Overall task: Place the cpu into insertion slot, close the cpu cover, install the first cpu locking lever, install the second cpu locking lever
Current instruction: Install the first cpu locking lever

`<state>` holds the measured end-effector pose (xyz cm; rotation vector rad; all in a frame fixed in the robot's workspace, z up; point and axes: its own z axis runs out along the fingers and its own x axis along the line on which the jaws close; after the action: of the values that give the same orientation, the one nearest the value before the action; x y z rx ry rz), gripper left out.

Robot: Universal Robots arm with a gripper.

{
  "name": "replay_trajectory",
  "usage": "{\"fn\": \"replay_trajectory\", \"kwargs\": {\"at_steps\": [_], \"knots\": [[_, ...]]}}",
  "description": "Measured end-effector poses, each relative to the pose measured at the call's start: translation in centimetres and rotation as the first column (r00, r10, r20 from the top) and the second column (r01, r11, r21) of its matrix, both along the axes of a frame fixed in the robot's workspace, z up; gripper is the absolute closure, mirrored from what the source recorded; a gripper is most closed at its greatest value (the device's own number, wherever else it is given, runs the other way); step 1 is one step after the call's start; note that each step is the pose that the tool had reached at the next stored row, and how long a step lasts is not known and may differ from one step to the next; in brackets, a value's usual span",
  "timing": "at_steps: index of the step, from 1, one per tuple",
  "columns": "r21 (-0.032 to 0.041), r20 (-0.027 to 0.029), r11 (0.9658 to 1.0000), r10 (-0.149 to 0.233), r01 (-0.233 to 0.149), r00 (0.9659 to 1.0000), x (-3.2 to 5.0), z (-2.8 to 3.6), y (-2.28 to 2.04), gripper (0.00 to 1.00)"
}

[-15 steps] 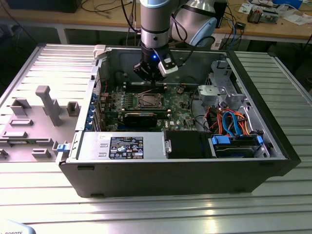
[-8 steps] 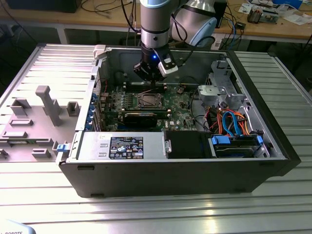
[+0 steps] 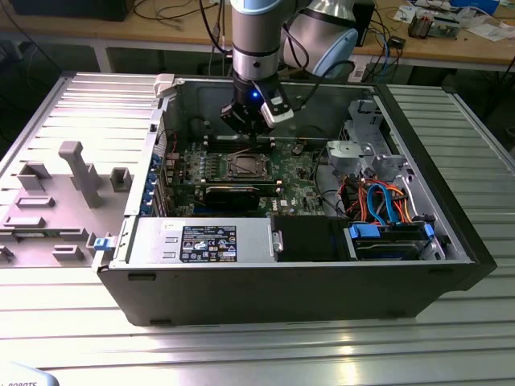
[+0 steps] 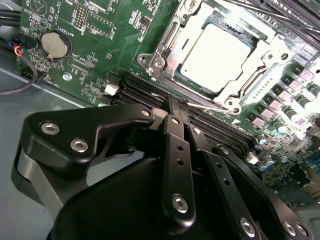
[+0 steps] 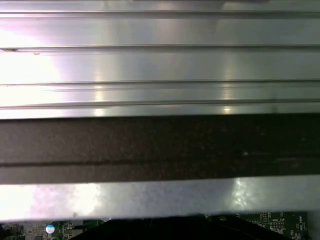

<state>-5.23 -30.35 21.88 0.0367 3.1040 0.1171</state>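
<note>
In the exterior view, your black gripper (image 3: 249,127) hangs inside the open grey computer case (image 3: 451,241), which lies on the ribbed metal worktop (image 3: 241,346). It is low over the green motherboard (image 3: 298,173), just on the far side of the small square dark-framed insertion slot (image 3: 244,166). A long black expansion card (image 3: 233,195) lies on the slot's near side. Blue and orange cables (image 3: 386,201) crowd the case's end at the exterior view's right.

In the second wrist view, your jaws are closed, the black fingers (image 4: 177,150) side by side with hardly a gap. Their tips sit at the end of a thin bright metal locking lever (image 4: 212,106) running along the slot's edge; you cannot tell whether they touch it. The flat square silver-grey cpu (image 4: 217,55) lies level in the slot. The metal-framed cpu cover (image 4: 252,75) is down around it, with the chip's top showing through its window.

In the first wrist view, you see the ribbed worktop, the case's dark wall (image 5: 160,145) and a strip of motherboard.
</note>
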Motion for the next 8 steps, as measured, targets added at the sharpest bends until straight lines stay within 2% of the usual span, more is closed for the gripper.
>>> {"fn": "replay_trajectory", "kwargs": {"at_steps": [4,8], "knots": [[0.0001,0.0000,1.0000,0.000,0.000,1.0000,0.18,-0.52,0.00,0.89],[0.0000,0.0001,1.0000,0.000,0.000,1.0000,0.27,-0.78,0.00,0.89]]}}
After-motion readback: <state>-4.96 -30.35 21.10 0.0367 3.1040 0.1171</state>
